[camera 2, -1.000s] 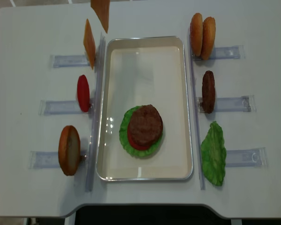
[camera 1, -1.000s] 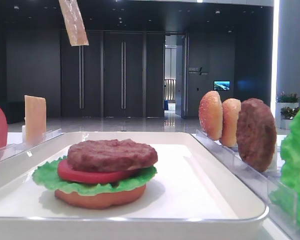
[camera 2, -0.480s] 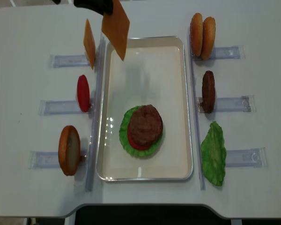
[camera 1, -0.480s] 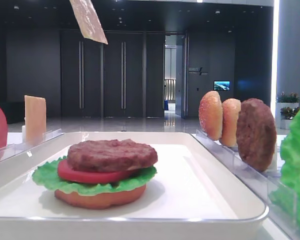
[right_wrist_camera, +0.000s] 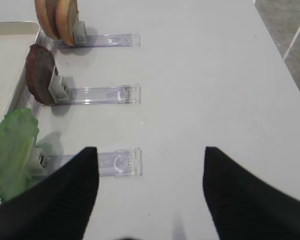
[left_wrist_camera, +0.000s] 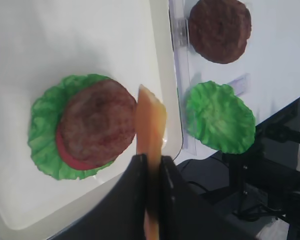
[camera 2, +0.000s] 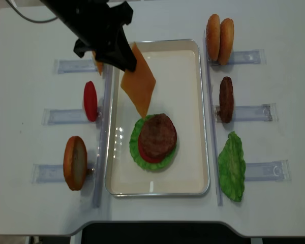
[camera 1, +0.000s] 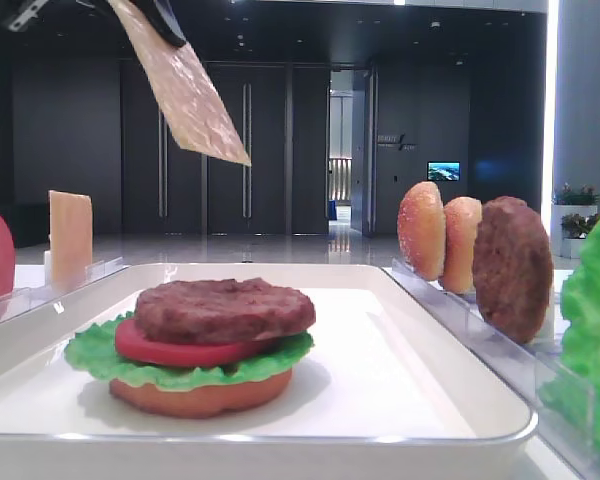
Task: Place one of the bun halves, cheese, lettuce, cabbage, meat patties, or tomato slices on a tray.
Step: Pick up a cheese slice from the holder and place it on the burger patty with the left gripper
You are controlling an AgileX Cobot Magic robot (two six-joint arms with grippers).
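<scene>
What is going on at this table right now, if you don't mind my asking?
The left gripper is shut on a cheese slice, holding it in the air over the white tray. A half-built burger, with a meat patty on top, sits on the tray. The right gripper hangs open off to the side, holding nothing.

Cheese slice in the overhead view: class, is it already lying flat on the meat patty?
No. The cheese hangs tilted in the left gripper, above the tray, clear of the meat patty.
</scene>
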